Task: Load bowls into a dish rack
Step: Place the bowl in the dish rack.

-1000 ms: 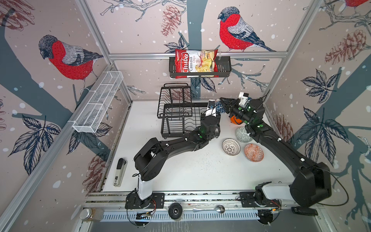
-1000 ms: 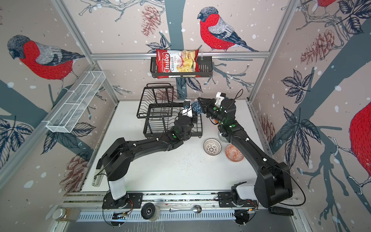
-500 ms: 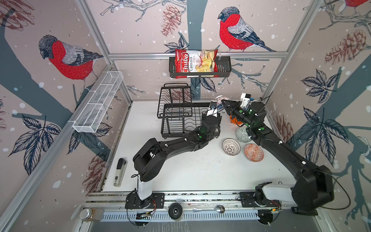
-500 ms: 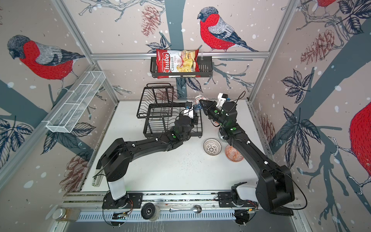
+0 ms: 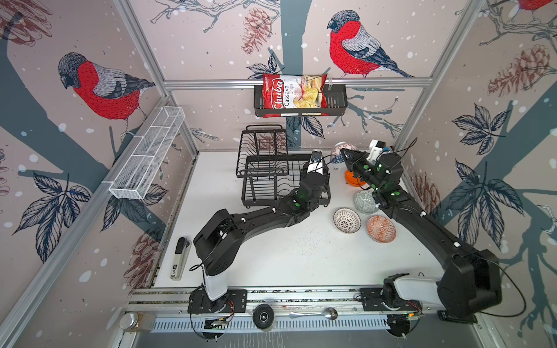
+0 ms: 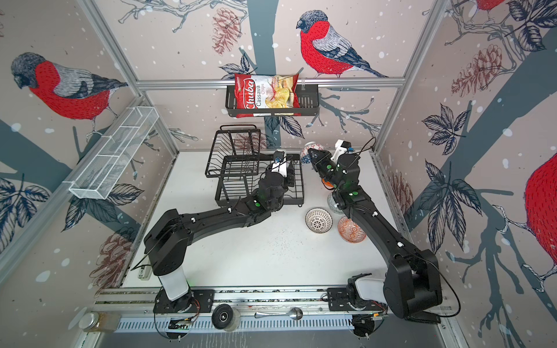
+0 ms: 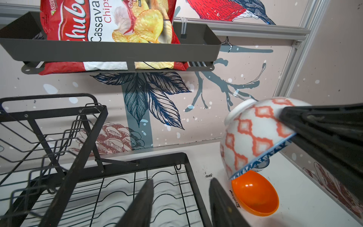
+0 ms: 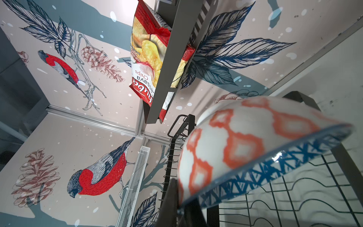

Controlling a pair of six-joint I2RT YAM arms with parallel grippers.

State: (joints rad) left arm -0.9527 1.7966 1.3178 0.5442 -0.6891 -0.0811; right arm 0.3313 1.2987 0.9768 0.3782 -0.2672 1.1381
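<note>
My right gripper is shut on the rim of a bowl with a blue triangle border and orange diamonds outside, held tilted in the air right of the dish rack. That bowl fills the right wrist view; the held bowl also shows in the left wrist view. My left gripper is open and empty over the dish rack's right edge. On the table lie the plain orange bowl, grey-green bowl, white lattice bowl and red-orange bowl.
A black shelf basket with a chips bag hangs on the back wall above the rack. A long white mesh basket is on the left wall. A stapler lies front left, a spoon on the front rail.
The left gripper has opened and let go of the blue-rimmed bowl. The right gripper, shut on it, has carried it a little back and to the right.
</note>
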